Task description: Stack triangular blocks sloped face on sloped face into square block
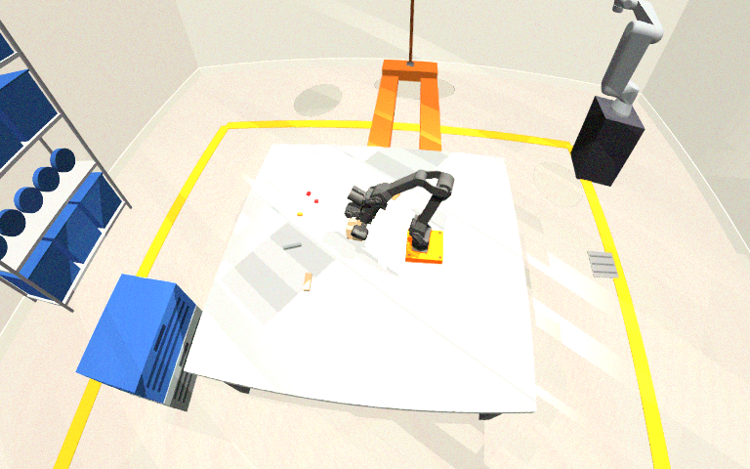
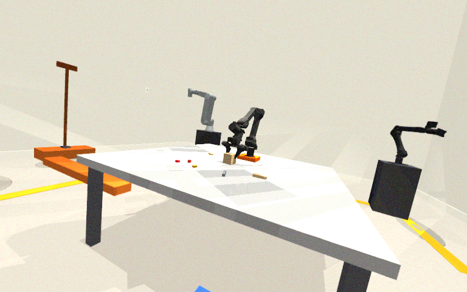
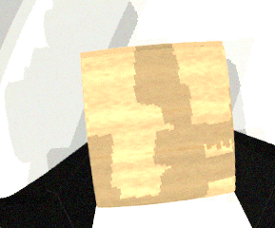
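Observation:
Two triangular wooden blocks appear together as one square block (image 1: 351, 235) (image 2: 228, 159) (image 3: 158, 119) on the table; the seam between them cannot be made out. In the wrist view its top looks square and its visible edges look even. My gripper (image 1: 355, 223) (image 2: 231, 154) (image 3: 157, 139) points down over it, with one black finger against each side, shut on the block. In the exterior view the block appears to rest on the table. The sloped faces and the block's underside are hidden.
On the table (image 1: 426, 348) (image 2: 319, 216) lie two small red pieces (image 1: 308, 193) (image 1: 316, 200), a yellow piece (image 1: 299, 214) (image 2: 194, 166), a grey rod (image 1: 292, 245) (image 2: 224, 173) and a wooden strip (image 1: 308, 281) (image 2: 259, 176). Another small wooden piece (image 1: 395, 196) (image 2: 210, 154) lies behind my arm.

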`<state>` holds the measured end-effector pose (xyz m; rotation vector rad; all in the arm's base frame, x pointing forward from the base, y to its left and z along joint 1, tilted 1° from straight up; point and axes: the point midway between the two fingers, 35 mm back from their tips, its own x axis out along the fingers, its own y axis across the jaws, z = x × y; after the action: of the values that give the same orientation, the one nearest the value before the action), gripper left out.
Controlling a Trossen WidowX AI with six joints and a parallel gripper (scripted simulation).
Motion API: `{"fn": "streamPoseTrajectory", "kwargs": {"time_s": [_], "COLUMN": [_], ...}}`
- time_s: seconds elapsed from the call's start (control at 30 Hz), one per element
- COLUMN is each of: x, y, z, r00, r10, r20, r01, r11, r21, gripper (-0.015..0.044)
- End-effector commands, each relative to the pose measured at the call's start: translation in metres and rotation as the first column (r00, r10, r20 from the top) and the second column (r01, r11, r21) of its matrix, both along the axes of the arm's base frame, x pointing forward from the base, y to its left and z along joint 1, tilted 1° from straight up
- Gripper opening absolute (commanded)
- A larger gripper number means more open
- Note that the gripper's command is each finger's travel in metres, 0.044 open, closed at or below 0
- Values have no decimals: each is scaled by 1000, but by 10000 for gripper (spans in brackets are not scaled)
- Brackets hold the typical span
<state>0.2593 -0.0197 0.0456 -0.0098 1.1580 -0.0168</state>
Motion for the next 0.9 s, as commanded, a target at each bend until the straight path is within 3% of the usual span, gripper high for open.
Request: {"fn": "streamPoseTrajectory", "kwargs": {"time_s": [0.0, 0.13, 0.37, 0.63, 0.87], "x": [0, 0, 0, -42, -39], "y": [0, 0, 0, 2, 1], "z": [0, 0, 3, 99, 98], "r00": [1000, 1000, 1000, 1000, 1000], "r10": [0, 0, 0, 0, -6], "r20": [0, 0, 0, -3, 2], "r01": [0, 0, 0, 0, 6], "r11": [1000, 1000, 1000, 1000, 1000], "r21": [0, 0, 0, 0, -2], "gripper": [341, 440, 440, 440, 440]}}
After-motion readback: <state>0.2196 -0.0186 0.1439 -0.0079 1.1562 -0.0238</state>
